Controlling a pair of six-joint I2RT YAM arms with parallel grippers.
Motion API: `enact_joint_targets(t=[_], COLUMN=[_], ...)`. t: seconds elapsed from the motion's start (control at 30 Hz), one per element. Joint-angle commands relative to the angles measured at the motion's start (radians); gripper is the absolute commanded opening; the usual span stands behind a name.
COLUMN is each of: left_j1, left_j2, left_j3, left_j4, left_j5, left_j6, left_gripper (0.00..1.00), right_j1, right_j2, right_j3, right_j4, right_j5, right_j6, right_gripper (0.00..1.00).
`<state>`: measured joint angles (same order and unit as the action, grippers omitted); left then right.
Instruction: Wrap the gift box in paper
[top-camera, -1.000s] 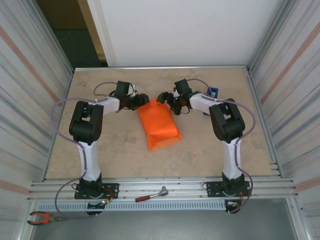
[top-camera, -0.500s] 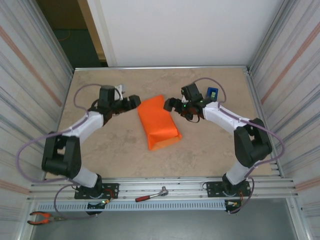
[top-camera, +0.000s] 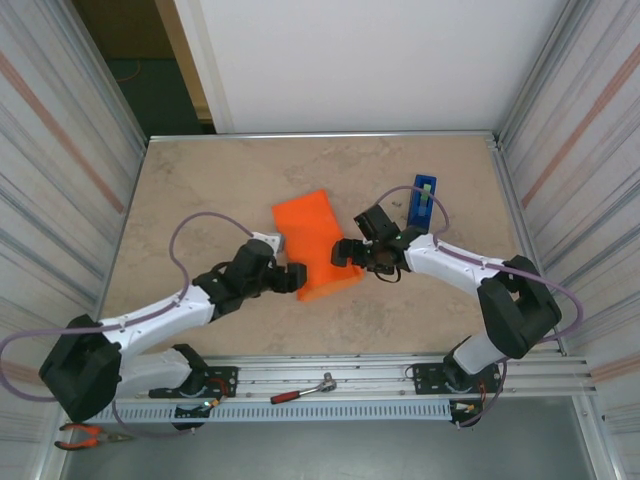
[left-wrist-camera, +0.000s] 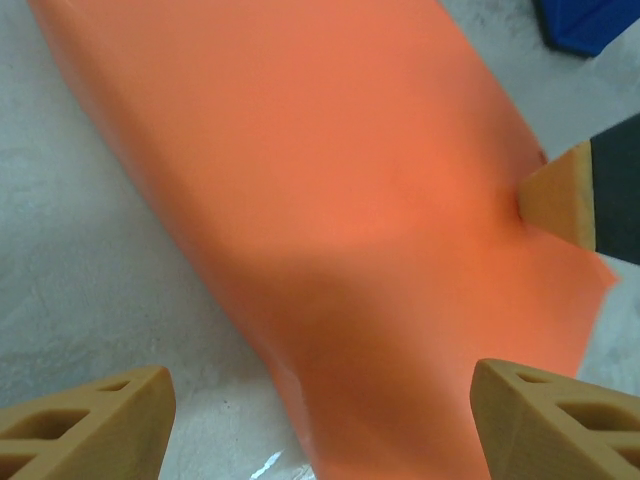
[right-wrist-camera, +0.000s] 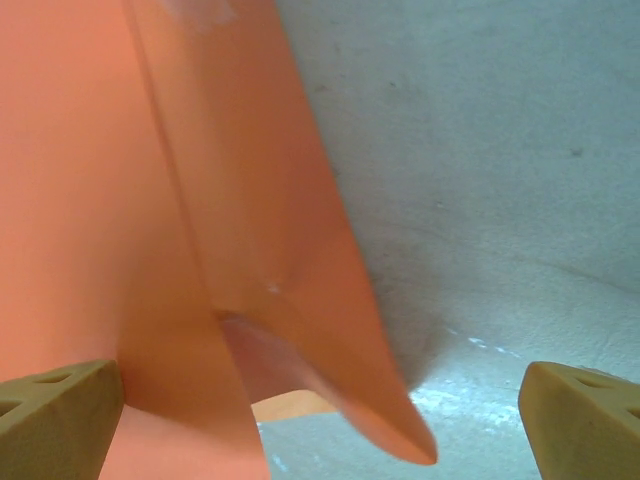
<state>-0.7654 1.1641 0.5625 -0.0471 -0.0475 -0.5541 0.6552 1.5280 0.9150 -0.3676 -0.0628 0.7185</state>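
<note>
With our left gripper (top-camera: 291, 278) and right gripper (top-camera: 345, 252) both spread and the paper (top-camera: 314, 236) lying between their fingers, a hard pinch could tear it.

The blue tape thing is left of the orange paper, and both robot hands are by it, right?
No. The blue tape dispenser sits right of the orange paper, per the top external view. The left gripper and right gripper are by the paper.

table (top-camera: 200, 195) beige, mottled | paper (top-camera: 312, 235) centre | blue tape dispenser (top-camera: 421, 200) far right
</note>
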Motion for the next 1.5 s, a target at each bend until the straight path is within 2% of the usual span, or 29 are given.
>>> enact_joint_targets(t=[0.0,0.43,0.7,0.83,1.0,1.1,1.23,1.37,1.47], left_j1=[-0.039,-0.067,-0.069,-0.068,-0.032,-0.003,0.025,0.028,0.028], left_j2=[0.067,0.264,0.335,0.356,0.354,0.338,0.314,0.306,0.310], left_j3=[0.014,0.067,0.104,0.125,0.116,0.097,0.079,0.073,0.068], left_j4=[0.029,0.093,0.089,0.080,0.088,0.102,0.120,0.124,0.134], left_j5=[-0.116,-0.194,-0.277,-0.309,-0.306,-0.295,-0.276,-0.272,-0.267], left_j6=[-0.015,0.005,0.017,0.060,0.097,0.116,0.138,0.146,0.141], left_gripper=[0.78,0.78,0.78,0.78,0.78,0.78,0.78,0.78,0.78], right_j1=[0.005,0.012,0.011,0.047,0.122,0.158,0.173,0.159,0.129], right_j2=[0.009,-0.077,0.039,0.089,0.142,0.156,0.143,0.105,0.083], right_j3=[-0.029,-0.061,0.006,0.035,0.080,0.087,0.075,0.051,0.036], right_j4=[0.028,0.040,0.061,0.098,0.111,0.119,0.106,0.074,0.065], right_j5=[0.049,0.060,0.017,-0.005,-0.003,0.007,0.035,0.085,0.090], right_j6=[0.012,0.021,-0.037,-0.030,-0.011,0.012,0.040,0.055,0.059], right_gripper=[0.99,0.98,0.99,0.89,0.67,0.63,0.65,0.80,0.85])
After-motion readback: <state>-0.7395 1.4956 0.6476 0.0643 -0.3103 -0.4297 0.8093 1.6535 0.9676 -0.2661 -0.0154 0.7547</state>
